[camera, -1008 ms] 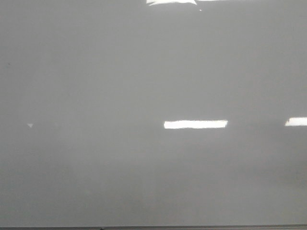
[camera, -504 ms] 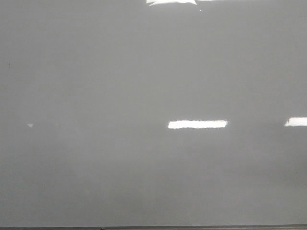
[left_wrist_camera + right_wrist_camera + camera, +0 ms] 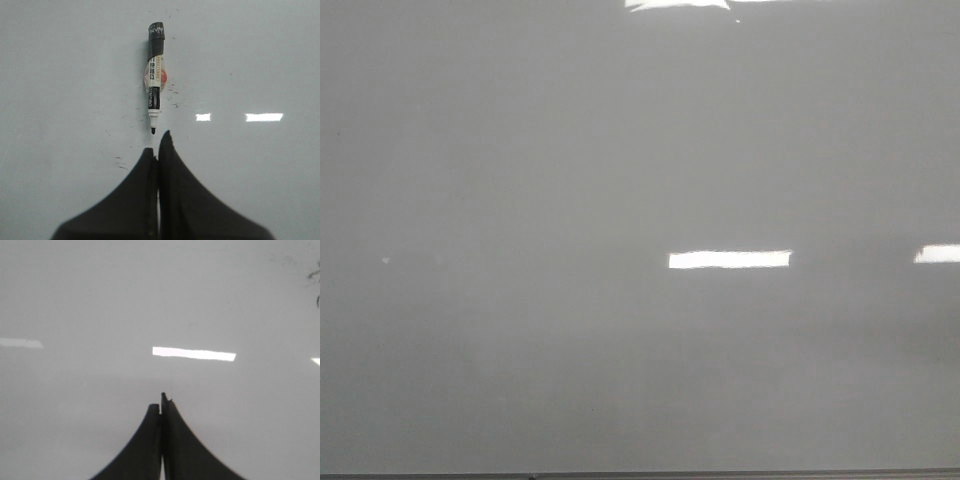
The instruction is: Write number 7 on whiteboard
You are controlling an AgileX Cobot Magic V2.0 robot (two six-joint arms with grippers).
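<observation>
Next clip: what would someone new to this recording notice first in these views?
Most striking is the uncapped marker lying loose on the whiteboard just beyond the left tool, its tip pointing toward the shut fingers, with small dark ink flecks around it. Bright rectangular glare crosses the otherwise blank board in the front view. The right tool is shut too, over bare board; no 7 is visible.

On the whiteboard [image 3: 520, 150], seen from the front, the long central glare bar [image 3: 729, 260] sits slightly narrower at both ends — and the small bright fleck [image 3: 385, 261] at left fades to a faint dot.
</observation>
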